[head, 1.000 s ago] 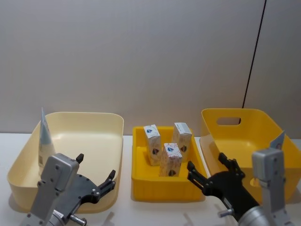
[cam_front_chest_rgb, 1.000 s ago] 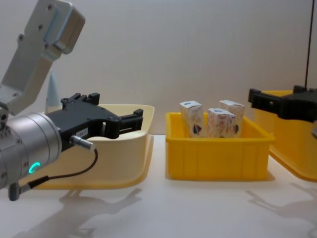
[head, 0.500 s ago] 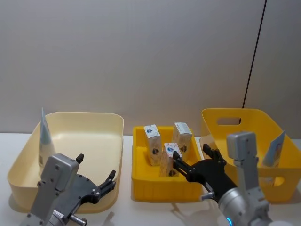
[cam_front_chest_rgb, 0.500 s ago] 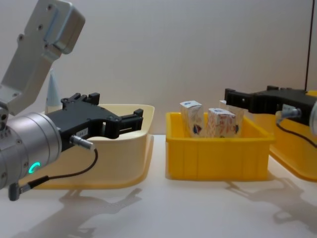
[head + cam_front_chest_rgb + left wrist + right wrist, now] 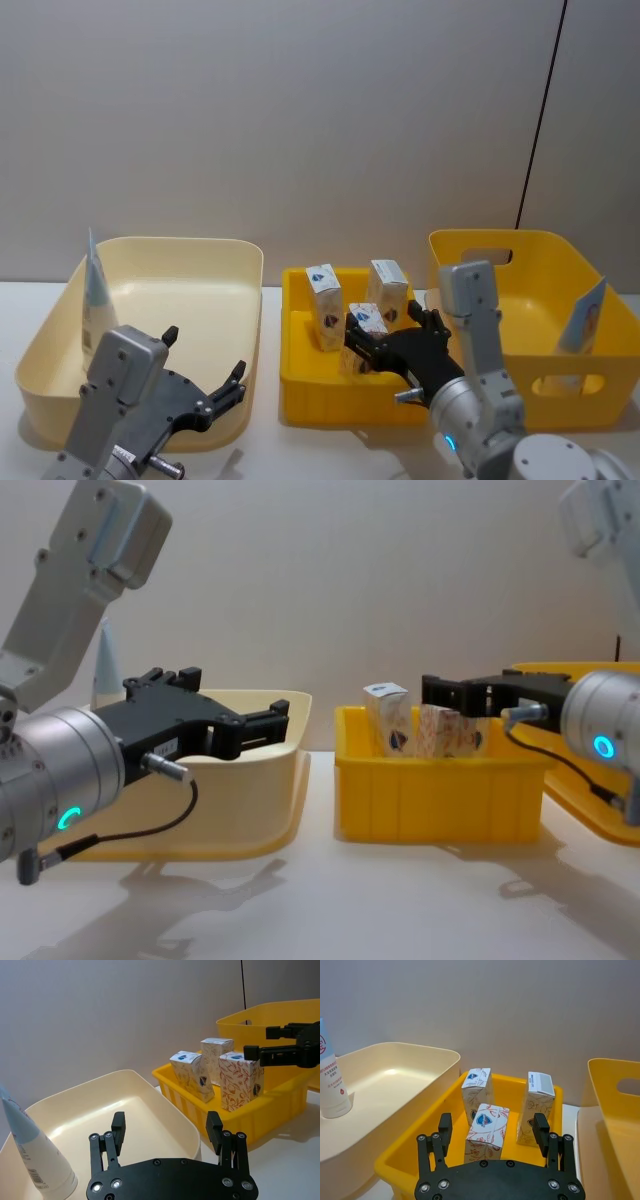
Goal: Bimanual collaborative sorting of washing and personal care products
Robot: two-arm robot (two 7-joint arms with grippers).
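Your right gripper [image 5: 492,1121] is the arm to use here. It hangs over the near wall of the small yellow bin [image 5: 310,385], jaws spread wide and holding nothing, with the front carton [image 5: 487,1132] straight ahead of it. That carton stands upright, long axis vertical. In the right wrist view it sits squarely between the two fingers [image 5: 444,1125], with room on each side. As I judge it, the coming move turns on pushing forward and a little down along that line until the pads bracket the carton's side faces, then closing.

Mind the neighbours: the back-left carton [image 5: 323,292] and the back-right carton [image 5: 388,287] stand just behind it, near but apart.

The chest view gives you the height, which the wrist view cannot. There the right gripper rides above the bin's rim, level with the carton tops. The left wrist view shows its fingertips just beside the front carton; whether they touch it, I cannot tell. In the head view the gripper covers part of that carton.

Your left gripper [image 5: 166,1120] waits over the near rim of the cream bin [image 5: 180,243], jaws spread and empty, well apart from the cartons. A pale-blue tube [image 5: 93,300] stands against that bin's left wall. A second tube [image 5: 585,318] leans in the deep yellow bin [image 5: 530,290] on the right.
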